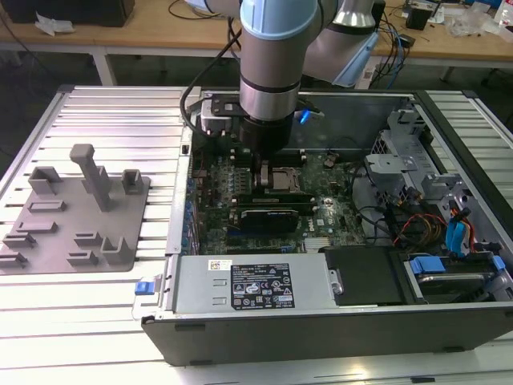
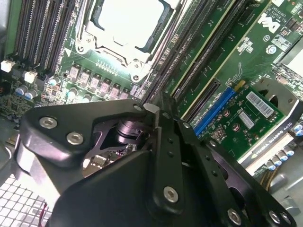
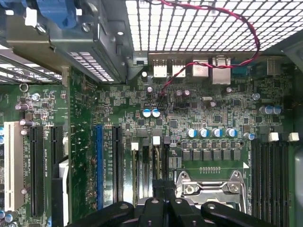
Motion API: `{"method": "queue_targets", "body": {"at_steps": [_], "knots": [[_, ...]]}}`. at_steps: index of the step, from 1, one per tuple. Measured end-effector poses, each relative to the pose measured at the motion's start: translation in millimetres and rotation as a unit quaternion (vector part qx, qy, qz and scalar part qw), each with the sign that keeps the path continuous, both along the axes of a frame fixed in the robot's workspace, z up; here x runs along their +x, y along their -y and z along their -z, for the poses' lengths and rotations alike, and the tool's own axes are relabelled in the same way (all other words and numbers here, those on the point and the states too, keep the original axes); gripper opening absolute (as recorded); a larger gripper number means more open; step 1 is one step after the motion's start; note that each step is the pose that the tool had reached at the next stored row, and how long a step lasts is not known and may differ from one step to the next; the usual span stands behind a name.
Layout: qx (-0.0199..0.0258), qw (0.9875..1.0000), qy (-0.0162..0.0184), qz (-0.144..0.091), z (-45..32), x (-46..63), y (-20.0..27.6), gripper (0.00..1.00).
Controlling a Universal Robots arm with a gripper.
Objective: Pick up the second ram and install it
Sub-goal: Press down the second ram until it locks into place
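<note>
My gripper (image 1: 262, 178) is down inside the open computer case (image 1: 321, 329), over the memory slots (image 3: 142, 165) beside the processor socket (image 3: 210, 187). In both wrist views its black fingers (image 2: 163, 142) stand pressed close together. The second ram (image 3: 161, 165) shows as a thin edge running from between the fingertips along a slot with white latches (image 3: 156, 140). It stands upright in line with that slot. How deep it sits I cannot tell, because the gripper (image 3: 163, 201) hides its near end.
A black expansion card (image 1: 272, 215) lies across the board on the near side of the socket. The grey fixture plate (image 1: 76, 212) with its blocks lies at the exterior view's left. Drive cages, blue tabs and loose cables (image 1: 417, 216) crowd the case's right side. The power supply (image 1: 256, 285) lines its front.
</note>
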State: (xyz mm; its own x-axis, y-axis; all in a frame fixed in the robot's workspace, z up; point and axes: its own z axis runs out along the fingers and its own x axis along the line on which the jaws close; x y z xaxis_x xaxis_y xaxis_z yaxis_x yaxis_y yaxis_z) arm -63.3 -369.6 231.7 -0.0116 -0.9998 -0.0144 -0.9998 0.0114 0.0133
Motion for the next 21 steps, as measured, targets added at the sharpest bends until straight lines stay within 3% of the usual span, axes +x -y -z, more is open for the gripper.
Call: {"method": "queue_targets", "body": {"at_steps": [10, 11, 13, 14, 16, 18, 19, 21], "knots": [[0.0002, 1.0000, 0.0000, 0.000, 3.2, 0.0, 0.0, 0.08], [0.0011, 1.0000, 0.0008, 0.000, 0.1, 0.3, -0.3, 0.08], [-0.0020, 1.0000, 0.0000, 0.000, -17.2, 0.0, -0.1, 0.08], [-0.0024, 1.0000, 0.0000, 0.000, -21.5, 0.0, -0.1, 0.08], [-0.0024, 1.0000, 0.0001, 0.000, -22.5, 0.0, -0.1, 0.08], [-0.0025, 1.0000, 0.0001, 0.000, -22.5, 8.4, -0.1, 0.08], [-0.0025, 1.0000, 0.0001, 0.000, -22.5, 21.2, -0.1, 0.08], [-0.0025, 1.0000, 0.0000, 0.000, -22.5, 35.3, 0.0, 0.08]]}}
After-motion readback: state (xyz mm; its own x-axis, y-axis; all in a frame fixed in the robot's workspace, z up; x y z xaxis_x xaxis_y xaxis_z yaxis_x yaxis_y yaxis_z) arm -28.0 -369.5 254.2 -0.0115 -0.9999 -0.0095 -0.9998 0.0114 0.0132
